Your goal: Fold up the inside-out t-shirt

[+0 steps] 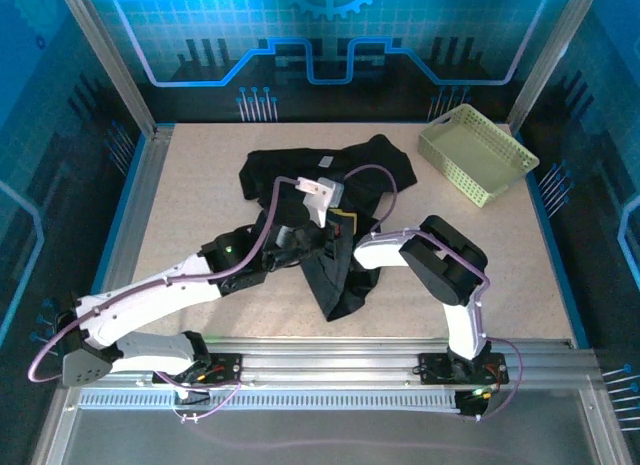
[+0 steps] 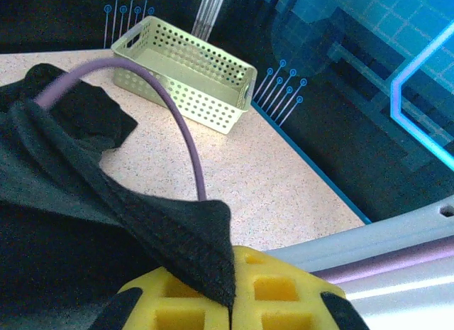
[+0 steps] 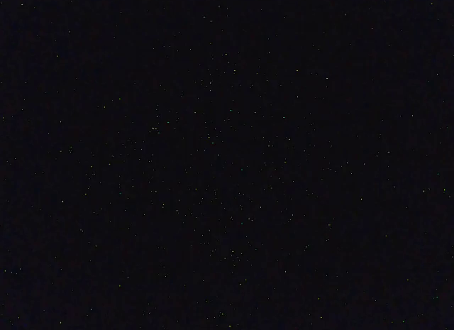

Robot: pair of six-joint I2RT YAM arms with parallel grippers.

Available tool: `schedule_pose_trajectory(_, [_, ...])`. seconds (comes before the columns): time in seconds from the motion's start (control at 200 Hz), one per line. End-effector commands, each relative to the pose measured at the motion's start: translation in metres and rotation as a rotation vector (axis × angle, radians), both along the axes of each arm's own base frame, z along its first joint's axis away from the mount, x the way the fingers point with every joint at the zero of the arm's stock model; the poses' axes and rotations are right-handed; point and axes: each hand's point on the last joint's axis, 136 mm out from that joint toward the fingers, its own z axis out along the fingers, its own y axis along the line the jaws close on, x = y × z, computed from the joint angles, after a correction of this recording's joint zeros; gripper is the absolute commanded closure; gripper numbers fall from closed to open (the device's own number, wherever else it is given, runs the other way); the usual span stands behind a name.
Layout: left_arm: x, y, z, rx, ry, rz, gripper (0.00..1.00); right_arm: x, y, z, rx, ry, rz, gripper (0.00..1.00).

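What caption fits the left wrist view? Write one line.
Left gripper pinching a fold of black t-shirt, pale green basket behind on the table.

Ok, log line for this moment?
t-shirt: bunched, unfolded | left pincer: shut on t-shirt edge | right pincer: among t-shirt folds, state unclear | basket: far right, apart
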Motion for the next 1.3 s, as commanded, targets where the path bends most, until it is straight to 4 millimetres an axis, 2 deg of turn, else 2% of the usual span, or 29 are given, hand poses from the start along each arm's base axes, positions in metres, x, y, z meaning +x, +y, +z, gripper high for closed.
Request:
schedule_pose_trajectory(0.0, [-0.005, -0.012, 0.041, -0.106, -0.048, -0.060, 1.00, 0.011, -0.006, -0.019, -0.013, 0.084, -0.094, 0.22])
schedule_pose_trajectory(0.11, [-0.006, -0.014, 0.050, -0.134, -0.054, -0.068, 1.00, 0.020, 0.004, -0.022, 0.030, 0.127, -0.072, 0.17])
schedule_pose_trajectory(0.23, [-0.010, -0.017, 0.064, -0.178, -0.061, -0.094, 1.00, 0.029, 0.013, -0.032, 0.041, 0.188, -0.054, 0.16])
schedule_pose_trajectory(0.255, [-0.011, -0.018, 0.067, -0.187, -0.064, -0.098, 1.00, 0.031, 0.015, -0.035, 0.046, 0.206, -0.047, 0.10])
schedule_pose_trajectory(0.3, [-0.012, -0.019, 0.072, -0.200, -0.069, -0.105, 1.00, 0.035, 0.016, -0.040, 0.054, 0.238, -0.049, 0.07])
schedule_pose_trajectory(0.6, [-0.013, -0.011, 0.098, -0.264, -0.120, -0.081, 1.00, 0.059, 0.011, -0.069, 0.078, 0.457, -0.135, 0.06])
schedule_pose_trajectory(0.675, [-0.013, -0.011, 0.106, -0.283, -0.131, -0.081, 1.00, 0.065, 0.015, -0.064, 0.081, 0.479, -0.139, 0.06])
schedule_pose_trajectory(0.695, [-0.013, -0.010, 0.109, -0.288, -0.134, -0.081, 1.00, 0.065, 0.016, -0.075, 0.062, 0.504, -0.146, 0.06])
schedule_pose_trajectory(0.77, [-0.015, -0.009, 0.118, -0.315, -0.143, -0.085, 1.00, 0.068, 0.020, -0.080, 0.037, 0.555, -0.159, 0.02])
schedule_pose_trajectory(0.885, [-0.021, -0.009, 0.136, -0.379, -0.149, -0.113, 1.00, 0.071, 0.023, -0.089, 0.020, 0.604, -0.180, 0.01])
schedule_pose_trajectory(1.071, [-0.033, -0.015, 0.163, -0.434, -0.173, -0.170, 1.00, 0.073, 0.017, -0.101, -0.016, 0.664, -0.239, 0.01])
schedule_pose_trajectory(1.201, [-0.038, -0.016, 0.177, -0.451, -0.196, -0.187, 1.00, 0.067, 0.002, -0.107, -0.090, 0.715, -0.308, 0.01])
schedule_pose_trajectory(1.296, [-0.036, -0.012, 0.180, -0.449, -0.213, -0.168, 1.00, 0.060, -0.010, -0.109, -0.139, 0.739, -0.351, 0.01])
